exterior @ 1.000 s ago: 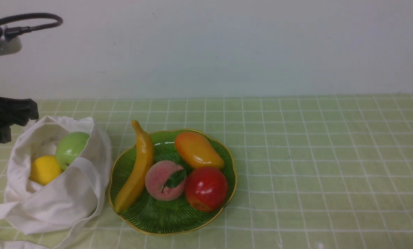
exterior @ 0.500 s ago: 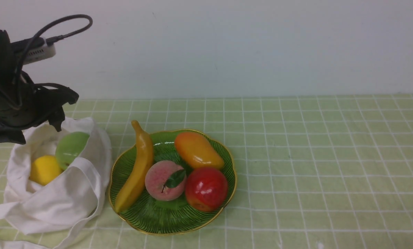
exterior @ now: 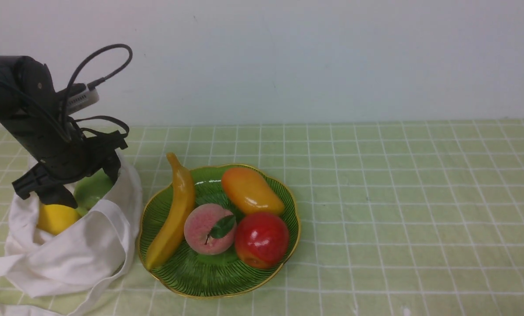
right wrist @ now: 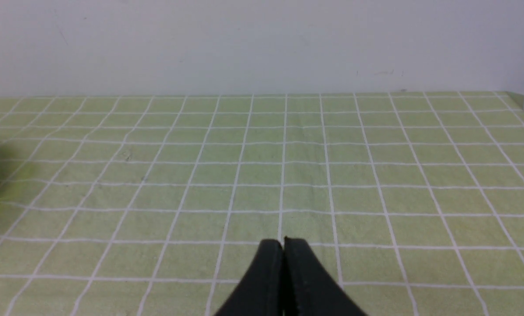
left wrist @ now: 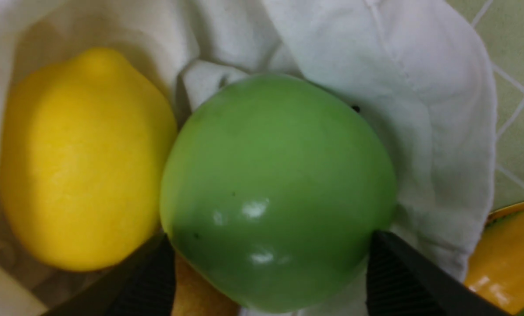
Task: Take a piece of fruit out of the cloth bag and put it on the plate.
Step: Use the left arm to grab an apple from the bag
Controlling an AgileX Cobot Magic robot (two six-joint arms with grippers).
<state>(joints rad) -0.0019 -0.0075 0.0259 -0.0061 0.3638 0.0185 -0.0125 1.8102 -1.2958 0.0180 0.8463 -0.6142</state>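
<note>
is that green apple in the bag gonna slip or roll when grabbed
Probably slippery: the green apple looks glossy, with bright highlights. Being round, it may roll toward the lemon. The soft cloth bag likely gives little support.

Green apple point(left wrist: 279, 188) glossy light green; lemon point(left wrist: 82, 162) yellow; cloth bag point(exterior: 82, 254) white; plate point(exterior: 209, 278) green, dark ribbed lines, gold rim; banana point(exterior: 174, 215) yellow-orange; peach point(exterior: 202, 232) pink, leaf point(exterior: 223, 227) dark green; red apple point(exterior: 262, 239) glossy red; mango point(exterior: 251, 191) orange-yellow; tablecloth point(exterior: 397, 197) pale green, white grid; wall point(exterior: 310, 57) off-white.

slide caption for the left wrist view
Left claw open astride the green apple, beside the lemon in the cloth bag.
</note>
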